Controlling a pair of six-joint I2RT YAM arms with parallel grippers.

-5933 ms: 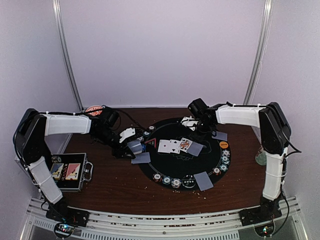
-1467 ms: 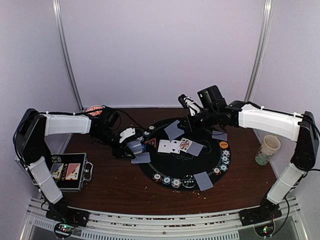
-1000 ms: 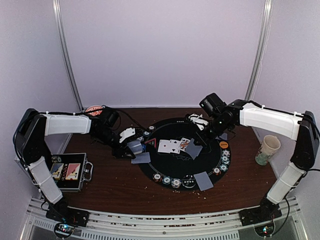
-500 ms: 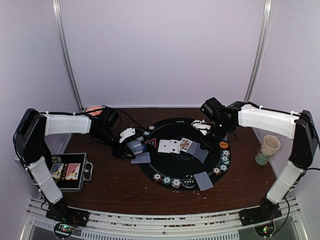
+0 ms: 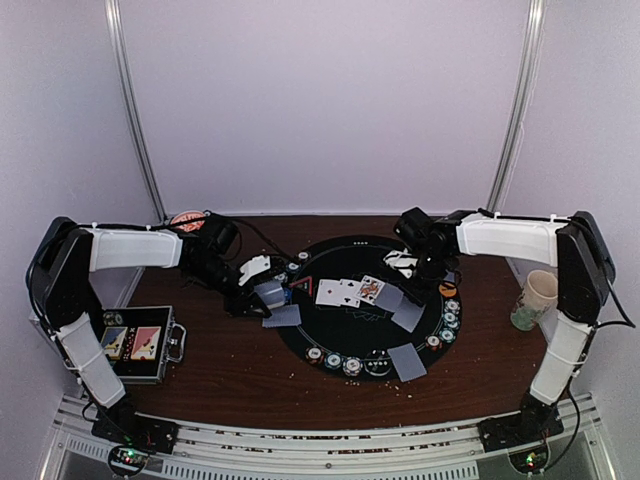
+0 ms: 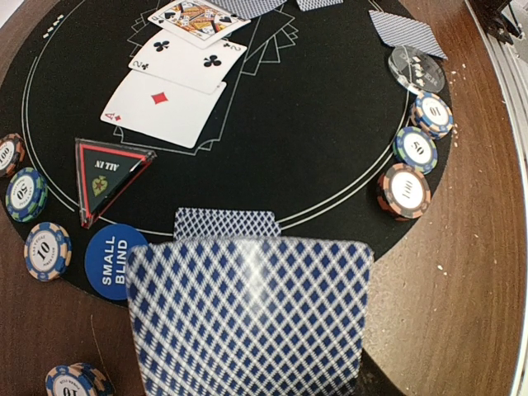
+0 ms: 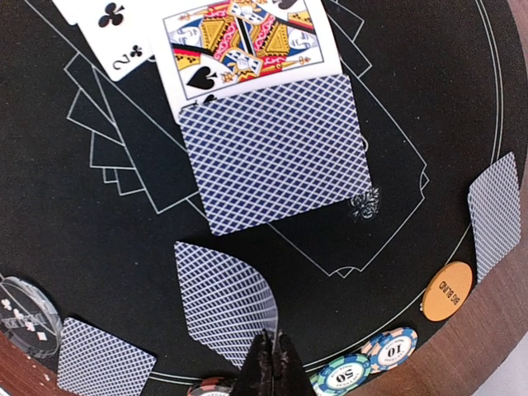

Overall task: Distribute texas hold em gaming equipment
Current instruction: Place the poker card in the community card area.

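Over the last second and a half a card (image 7: 224,297) is brought by the right gripper (image 7: 266,342) from above the far side of the mat (image 7: 99,239) to its right half. It is now held low, just beside the face-down card (image 7: 276,153) that overlaps the king (image 7: 243,37). The jaws are closed on one corner of the carried card, which is bowed. Whether its far edge already rests on the mat cannot be told.

Nothing else is seen to have moved. The left gripper (image 5: 262,292) is kept at the left rim of the mat, clamped on the deck (image 6: 247,322), and the chips (image 6: 406,188) along the rim lie as before.

The deal is therefore judged to be at the placing of one more face-down card. For this card only the release is left, while the deck remains ready in the left gripper for further cards.
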